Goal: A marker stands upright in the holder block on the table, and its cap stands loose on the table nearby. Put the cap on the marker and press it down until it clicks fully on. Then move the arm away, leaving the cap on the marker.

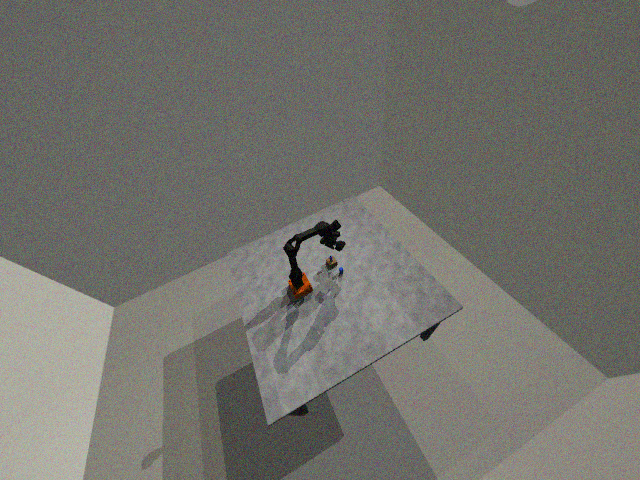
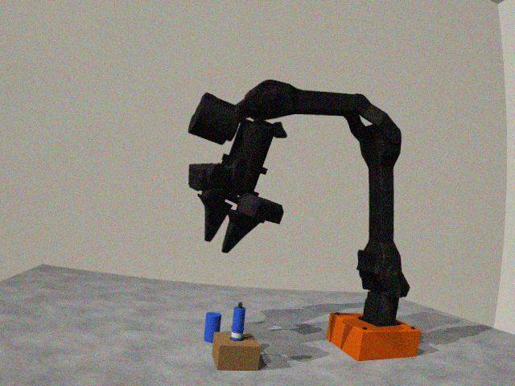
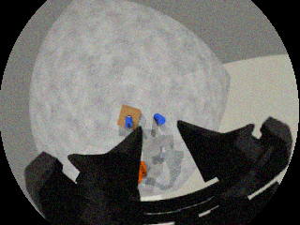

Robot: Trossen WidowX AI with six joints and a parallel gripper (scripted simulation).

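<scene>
My claw (image 2: 219, 244) hung high above the bench (image 2: 104, 324), pointing down and a little tilted. Its two fingers (image 2: 212, 218) stood about half open, with a gap between their tips, and nothing was between them. From my wrist view I looked down through that gap at the grey bench far below me.

The marker (image 2: 237, 322) stood upright in the brown holder block (image 2: 236, 353). It was blue, with a white ring near its foot and a small dark tip at the top, and the tip was bare. The blue cap (image 2: 212, 326) stood on the bench, upright, just beside the holder block and not touching the marker. In the exterior view the cap was to the left of the block and a little behind it. In the top view the holder block (image 1: 331, 262) and the cap (image 1: 340, 270) sat close together in the inner part of the bench, nearer to the far edge than to the near one, well away from every corner.

My orange base (image 2: 372, 339) sat on the bench near the block, to the right of it in the exterior view. From there my arm (image 2: 381, 215) rose straight up, bent over at the top and reached across, so that my claw was above the bench, roughly over the block and the cap but well apart from both.
</scene>
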